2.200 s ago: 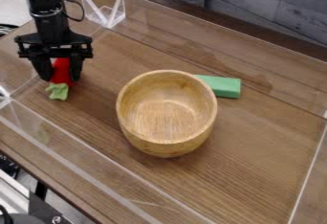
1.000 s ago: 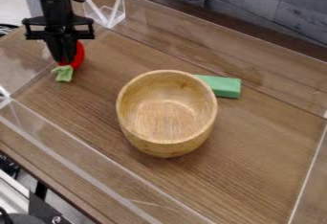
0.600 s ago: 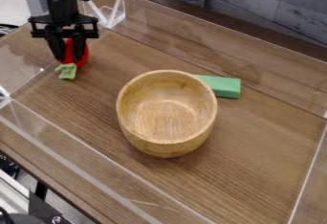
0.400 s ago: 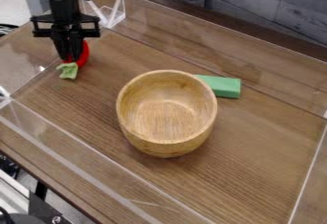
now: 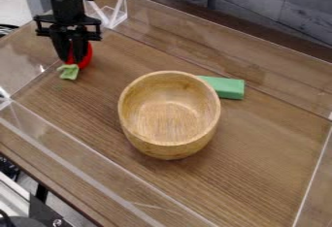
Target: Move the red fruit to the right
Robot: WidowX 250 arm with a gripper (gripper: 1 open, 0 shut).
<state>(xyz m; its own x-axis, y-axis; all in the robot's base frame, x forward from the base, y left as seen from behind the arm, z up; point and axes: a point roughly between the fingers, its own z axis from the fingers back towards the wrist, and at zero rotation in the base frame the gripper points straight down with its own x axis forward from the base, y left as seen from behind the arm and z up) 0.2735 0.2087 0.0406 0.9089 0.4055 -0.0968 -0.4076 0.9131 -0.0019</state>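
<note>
While the red strawberry sits beneath, pincer (image 5: 74,52) pointing downward.

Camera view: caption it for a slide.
Black claw at the red strawberry, left of the wooden bowl and green block.

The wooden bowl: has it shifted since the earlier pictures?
No. The wooden bowl sits in the same spot, just beside the green block, as it did before.
</note>
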